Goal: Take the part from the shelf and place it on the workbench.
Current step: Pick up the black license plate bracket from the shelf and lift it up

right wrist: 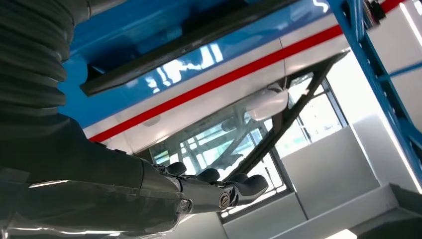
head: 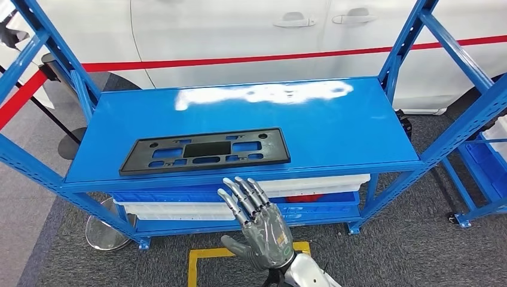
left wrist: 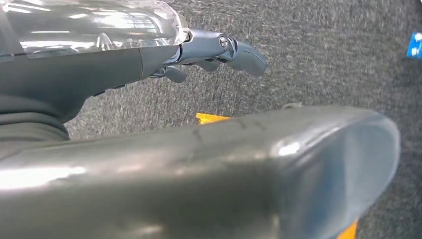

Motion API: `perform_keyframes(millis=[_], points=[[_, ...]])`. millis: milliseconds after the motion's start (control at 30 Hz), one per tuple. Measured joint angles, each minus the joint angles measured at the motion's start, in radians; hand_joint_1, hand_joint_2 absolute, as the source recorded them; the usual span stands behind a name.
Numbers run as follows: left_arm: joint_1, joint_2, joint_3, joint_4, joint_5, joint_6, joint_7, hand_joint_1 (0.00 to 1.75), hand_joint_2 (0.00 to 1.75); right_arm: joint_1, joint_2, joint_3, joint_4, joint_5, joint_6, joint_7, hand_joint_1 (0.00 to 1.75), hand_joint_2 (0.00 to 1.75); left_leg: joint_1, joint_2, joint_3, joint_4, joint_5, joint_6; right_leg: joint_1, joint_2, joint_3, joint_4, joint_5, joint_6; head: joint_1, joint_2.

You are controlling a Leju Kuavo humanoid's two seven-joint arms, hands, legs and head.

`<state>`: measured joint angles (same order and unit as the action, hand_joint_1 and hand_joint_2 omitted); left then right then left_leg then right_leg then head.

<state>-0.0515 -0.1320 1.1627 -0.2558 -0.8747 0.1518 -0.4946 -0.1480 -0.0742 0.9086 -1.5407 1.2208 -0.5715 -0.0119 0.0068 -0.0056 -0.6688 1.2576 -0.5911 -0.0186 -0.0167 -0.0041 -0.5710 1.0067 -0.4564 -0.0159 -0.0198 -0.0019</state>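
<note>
You are looking down at a blue shelf [head: 335, 131] where the part [head: 204, 150], a flat black plate with cutouts, is lying near the front edge. Your right hand [head: 258, 224] is hovering just in front of that edge, fingers spread and grasping nothing. Your left hand [left wrist: 219, 50] is hanging over the carpet, apparently released too. You are judged to be reaching; next, slide fingers under the plate's near edge.
</note>
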Motion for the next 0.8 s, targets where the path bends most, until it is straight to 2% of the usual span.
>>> perform_keyframes(millis=[33,67,100,167,200,233,333,367,400,467,500,533,567,600,667,700,733,800], points=[[0.000,0.002,0.000,0.001,-0.004,0.000,0.001,0.00,0.00,-0.010,0.001,0.018,0.024,0.014,-0.004,0.020,0.00,1.75,0.004,0.000,-0.017,0.029,-0.001,-0.004,-0.001,0.000,0.000,0.000,-0.001,0.001,0.000,0.000],[0.000,0.004,0.000,0.001,-0.008,-0.001,0.001,0.00,0.00,-0.021,0.002,0.036,0.047,0.028,-0.008,0.041,0.00,1.75,0.008,0.000,-0.017,0.021,0.017,-0.008,-0.002,0.001,0.001,0.001,-0.002,0.002,0.000,0.000],[0.000,0.006,0.000,0.001,-0.011,-0.001,0.002,0.00,0.00,-0.032,0.004,0.053,0.067,0.041,-0.012,0.062,0.00,1.75,0.011,0.000,0.003,-0.026,0.052,-0.011,-0.005,0.002,0.003,0.003,-0.004,0.005,0.000,0.000],[-0.001,0.010,0.000,0.002,-0.018,-0.003,0.002,0.00,0.00,-0.057,0.008,0.085,0.103,0.066,-0.021,0.105,0.00,1.75,0.015,0.000,0.063,-0.161,0.114,-0.014,-0.007,0.004,0.005,0.010,-0.011,0.016,-0.001,0.000],[-0.002,0.010,0.000,0.003,-0.021,-0.003,0.003,0.00,0.00,-0.067,0.010,0.098,0.117,0.076,-0.024,0.125,0.00,1.75,0.014,-0.002,0.083,-0.206,0.128,-0.010,-0.007,0.005,0.004,0.014,-0.013,0.023,-0.001,0.000],[-0.003,0.011,0.000,0.003,-0.024,-0.004,0.003,0.00,0.00,-0.075,0.012,0.108,0.128,0.085,-0.027,0.143,0.00,1.75,0.013,-0.004,0.092,-0.228,0.131,-0.003,-0.006,0.006,0.003,0.016,-0.015,0.030,-0.001,0.000],[0.000,0.012,0.000,0.004,-0.030,-0.010,0.004,0.00,0.00,-0.099,0.016,0.131,0.152,0.112,-0.034,0.197,0.00,1.75,0.009,-0.005,0.090,-0.232,0.132,0.022,-0.007,0.007,0.001,0.017,-0.016,0.046,-0.001,0.000],[0.000,0.012,0.001,0.004,-0.032,-0.013,0.004,0.00,0.00,-0.114,0.018,0.144,0.165,0.122,-0.037,0.216,0.00,1.75,0.009,-0.004,0.091,-0.233,0.134,0.029,-0.008,0.007,-0.006,0.031,-0.026,0.049,-0.001,0.000],[-0.001,0.013,0.001,0.004,-0.035,-0.017,0.004,0.00,0.00,-0.131,0.020,0.160,0.181,0.134,-0.041,0.238,0.00,1.75,0.010,-0.003,0.091,-0.235,0.135,0.036,-0.009,0.006,-0.021,0.065,-0.048,0.052,-0.001,0.000],[-0.004,0.015,0.003,0.004,-0.041,-0.027,0.005,0.00,0.00,-0.161,0.024,0.193,0.217,0.158,-0.049,0.282,0.00,1.75,0.007,-0.002,0.090,-0.236,0.135,0.047,-0.006,0.004,-0.081,0.189,-0.108,0.053,0.000,0.000],[-0.005,0.016,0.004,0.004,-0.044,-0.033,0.006,0.00,0.00,-0.173,0.026,0.209,0.237,0.171,-0.053,0.304,0.00,1.75,0.004,-0.002,0.090,-0.236,0.134,0.050,-0.005,0.004,-0.114,0.253,-0.130,0.052,0.000,0.000],[-0.005,0.017,0.006,0.004,-0.046,-0.038,0.008,0.00,0.00,-0.186,0.028,0.223,0.257,0.183,-0.057,0.325,0.00,1.75,0.001,-0.002,0.091,-0.236,0.133,0.052,-0.004,0.004,-0.137,0.294,-0.136,0.050,0.000,0.000],[-0.004,0.018,0.007,0.004,-0.048,-0.043,0.009,0.00,0.00,-0.199,0.031,0.237,0.277,0.195,-0.061,0.346,0.00,1.75,-0.003,-0.003,0.093,-0.236,0.131,0.054,-0.001,0.004,-0.142,0.298,-0.122,0.045,0.000,0.000],[-0.004,0.018,0.008,0.004,-0.049,-0.049,0.011,0.00,0.00,-0.213,0.034,0.248,0.296,0.207,-0.064,0.365,0.00,1.75,-0.007,-0.003,0.096,-0.236,0.130,0.055,0.003,0.004,-0.129,0.263,-0.092,0.037,0.000,0.000],[-0.004,0.019,0.012,0.004,-0.055,-0.061,0.013,0.00,0.00,-0.247,0.046,0.269,0.336,0.234,-0.074,0.402,0.00,1.75,-0.013,-0.003,0.103,-0.236,0.127,0.056,0.016,0.004,-0.068,0.130,-0.022,0.010,-0.001,0.000],[-0.005,0.020,0.016,0.005,-0.060,-0.069,0.015,0.00,0.00,-0.268,0.054,0.279,0.361,0.250,-0.080,0.420,0.00,1.75,-0.015,-0.003,0.104,-0.235,0.125,0.054,0.022,0.003,-0.044,0.074,-0.003,-0.001,-0.002,0.000],[-0.006,0.021,0.019,0.006,-0.065,-0.079,0.019,0.00,0.00,-0.288,0.062,0.289,0.388,0.269,-0.088,0.442,0.00,1.75,-0.015,-0.002,0.103,-0.235,0.124,0.050,0.027,0.003,-0.029,0.038,0.005,-0.009,-0.003,0.000],[-0.008,0.026,0.026,0.008,-0.075,-0.098,0.027,0.00,0.00,-0.316,0.076,0.303,0.436,0.311,-0.103,0.480,0.00,1.75,-0.014,-0.001,0.103,-0.238,0.123,0.041,0.030,0.003,-0.024,0.018,0.002,-0.012,-0.003,0.000]])
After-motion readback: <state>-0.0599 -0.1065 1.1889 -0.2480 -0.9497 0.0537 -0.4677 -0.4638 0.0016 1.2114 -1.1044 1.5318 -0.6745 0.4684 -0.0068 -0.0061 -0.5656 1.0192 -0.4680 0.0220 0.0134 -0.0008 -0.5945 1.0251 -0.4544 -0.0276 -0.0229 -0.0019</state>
